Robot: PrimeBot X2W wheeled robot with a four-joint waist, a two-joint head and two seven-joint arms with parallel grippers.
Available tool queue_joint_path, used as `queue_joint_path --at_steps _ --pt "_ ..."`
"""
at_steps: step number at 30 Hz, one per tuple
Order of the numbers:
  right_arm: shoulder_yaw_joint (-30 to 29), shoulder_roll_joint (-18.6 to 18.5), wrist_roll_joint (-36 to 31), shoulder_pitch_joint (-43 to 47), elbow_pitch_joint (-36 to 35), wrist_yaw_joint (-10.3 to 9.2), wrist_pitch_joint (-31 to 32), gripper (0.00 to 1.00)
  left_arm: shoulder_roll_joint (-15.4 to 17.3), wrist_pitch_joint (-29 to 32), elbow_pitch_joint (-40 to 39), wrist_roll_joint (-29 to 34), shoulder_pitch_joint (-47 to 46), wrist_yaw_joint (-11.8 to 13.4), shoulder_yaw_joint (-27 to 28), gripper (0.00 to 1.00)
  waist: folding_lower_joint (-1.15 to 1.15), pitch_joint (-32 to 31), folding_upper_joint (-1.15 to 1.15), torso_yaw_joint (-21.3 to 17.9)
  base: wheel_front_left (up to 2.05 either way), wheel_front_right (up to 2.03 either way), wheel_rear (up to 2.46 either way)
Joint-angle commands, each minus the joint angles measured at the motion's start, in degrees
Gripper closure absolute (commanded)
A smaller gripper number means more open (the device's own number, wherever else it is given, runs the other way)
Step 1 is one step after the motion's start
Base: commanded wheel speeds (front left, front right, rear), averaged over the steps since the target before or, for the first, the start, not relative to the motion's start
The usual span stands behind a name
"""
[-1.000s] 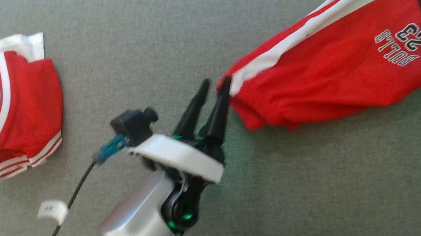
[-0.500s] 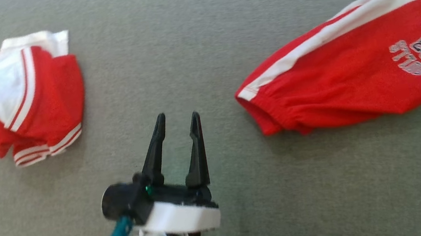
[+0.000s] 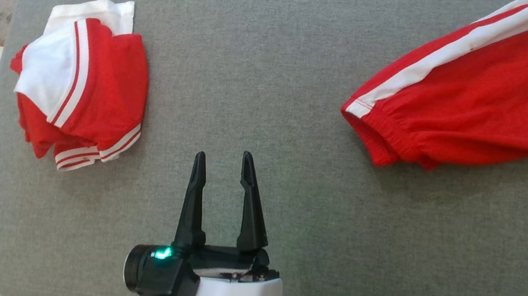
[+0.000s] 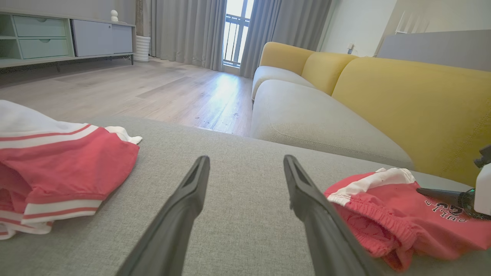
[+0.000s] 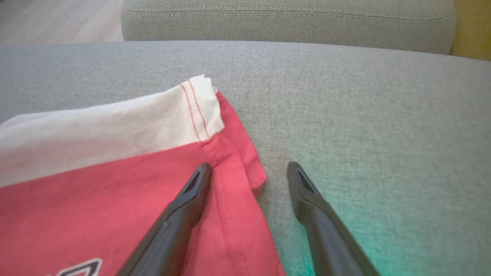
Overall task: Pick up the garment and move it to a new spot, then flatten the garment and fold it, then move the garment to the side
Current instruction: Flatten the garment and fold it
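Both grippers stand spread and empty. Left gripper (image 3: 222,155) hovers over bare cushion (image 3: 278,34) close to its near edge, between the folded pile (image 3: 84,86) by the left edge and the shorts (image 3: 473,99), whose elastic waistband points toward it from the right side. Right gripper (image 5: 249,166) straddles the shorts' hem corner, one finger above red cloth and the other above grey cushion; I cannot tell whether they touch.

The risk, as I judge it, is that closing there would pinch only the top layer, so a lift would peel the fold open. A one-handed carry would let the waistband end sag and drag on the rough weave, bunching the shorts.
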Motion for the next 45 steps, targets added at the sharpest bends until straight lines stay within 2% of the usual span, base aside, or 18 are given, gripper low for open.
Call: queue_joint_path --at_steps 1,2,9,16,18,25,31,38,45 --pt "1.2 -0.2 0.9 0.0 0.0 -0.05 1.0 0.43 -0.1 -0.5 -2.0 -0.2 -0.9 0.6 1.6 0.0 0.0 -0.1 0.0 -0.2 0.0 0.0 0.0" --pt "1.6 0.2 1.5 -0.2 0.3 -0.05 1.3 1.0 -0.1 -0.5 -2.1 -0.1 -1.0 0.7 1.7 0.0 0.0 -0.1 0.0 -0.5 0.0 0.0 0.0" --pt "3.4 1.0 4.9 -0.8 0.7 -0.05 -1.4 1.0 -0.1 -0.5 -1.6 0.3 -1.5 0.2 2.2 0.0 0.0 -1.9 0.0 -4.0 0.0 0.0 0.0" --pt "3.4 1.2 6.3 0.9 2.1 -0.05 -5.0 1.0 -0.1 -0.5 -0.8 0.7 -0.4 0.0 3.0 0.0 0.0 -5.2 0.0 -9.1 0.0 0.0 0.0" --pt "3.2 0.2 6.9 2.3 3.0 -0.05 -5.9 1.0 -0.1 -0.5 -0.7 1.0 0.0 -0.2 3.5 0.0 0.0 -6.1 0.0 -11.5 0.0 0.0 0.0" --pt "2.1 -2.3 7.3 3.7 4.4 -0.05 -8.3 1.0 -0.1 -0.5 -0.6 1.5 -0.1 -0.6 4.0 0.0 0.0 -6.6 0.0 -14.3 0.0 0.0 0.0" --pt "2.1 -1.8 6.0 2.6 3.2 -0.05 -11.5 1.0 -0.1 -0.5 0.3 1.5 -0.1 -0.8 3.9 0.0 0.0 -7.8 0.0 -15.2 0.0 0.0 0.0" --pt "3.4 3.7 4.1 -1.0 -4.5 -0.05 -13.5 1.0 -0.1 -0.5 1.0 1.2 1.2 -0.9 3.9 0.0 0.0 -11.4 0.0 -15.5 0.0 0.0 0.0" --pt "5.9 14.3 0.3 0.0 -14.0 -0.05 -10.0 1.0 -0.1 -0.5 1.0 0.7 2.7 -0.6 3.6 0.0 0.0 -14.2 0.0 -14.7 0.0 0.0 0.0"
